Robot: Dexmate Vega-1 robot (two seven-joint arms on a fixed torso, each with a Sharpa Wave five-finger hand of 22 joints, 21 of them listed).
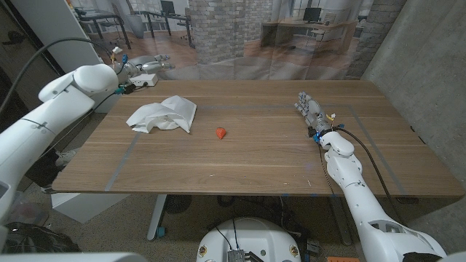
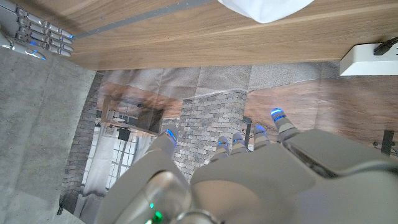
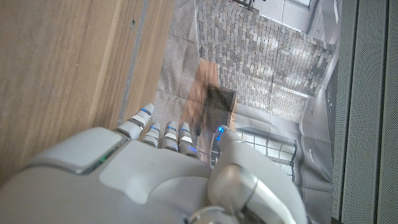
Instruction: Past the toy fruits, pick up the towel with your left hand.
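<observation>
Towel — white, crumpled, left of a red fruit; both hands empty, fingers apart — the left wrist view adds a white box.

This looks like an office used as a robot lab. At the top of the frame in the head view, behind the wooden tabletop, a printed backdrop shows desks with dark monitors and a grey brick column. At the right stands a bare concrete wall. A white power strip with cables lies at the upper left.
</observation>
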